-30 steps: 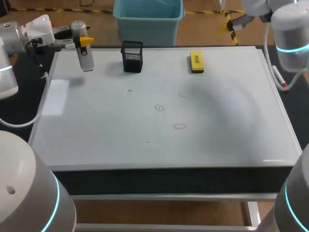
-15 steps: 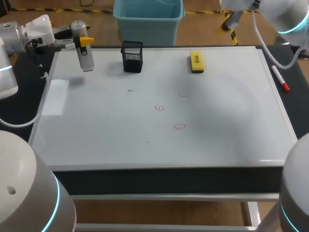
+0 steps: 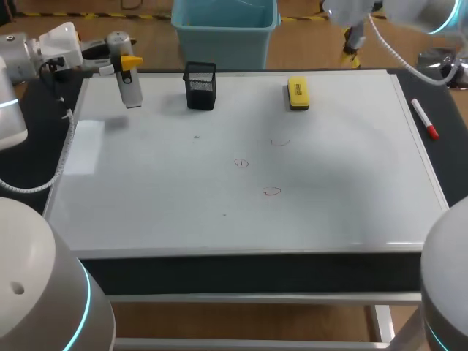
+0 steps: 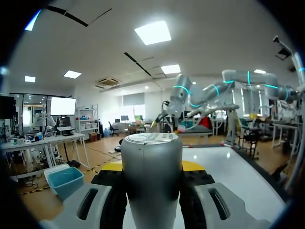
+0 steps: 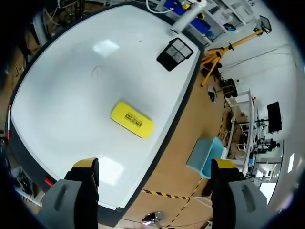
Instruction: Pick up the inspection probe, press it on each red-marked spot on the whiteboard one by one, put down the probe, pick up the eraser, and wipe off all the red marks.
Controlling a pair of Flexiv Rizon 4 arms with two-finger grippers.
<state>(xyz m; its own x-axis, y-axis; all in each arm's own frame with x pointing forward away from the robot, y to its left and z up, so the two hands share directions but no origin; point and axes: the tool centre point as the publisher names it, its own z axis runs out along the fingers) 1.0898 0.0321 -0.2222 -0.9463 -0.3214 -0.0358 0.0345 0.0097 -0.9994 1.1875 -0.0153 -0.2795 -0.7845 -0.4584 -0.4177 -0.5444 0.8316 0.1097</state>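
The grey cylindrical inspection probe (image 3: 130, 88) hangs upright over the far left corner of the white whiteboard (image 3: 146, 197), pinched between the 2 yellow-tipped fingers of the left gripper (image 4: 152, 167). It looks rigid, smooth-walled and probably slippery, so a firm pinch across its middle, as here, should stop it sliding when its tip is pressed down. It seems light enough for 1 arm.

The flat yellow rectangular eraser (image 5: 132, 119) lies on the board near the far edge, ahead of the right gripper (image 5: 154, 164), whose fingers are spread wide with nothing between them. It is likely light, with a hard shell and a soft wiping face; the long sides look the best place to take hold.

Counted: 1 probe, 1 eraser, 3 thin red circled marks (image 3: 272, 191) near the board's middle, 1 black mesh pen holder (image 3: 200, 85), 1 red-capped marker (image 3: 424, 118) by the right edge. 2 tiny specks on the board are too small to identify
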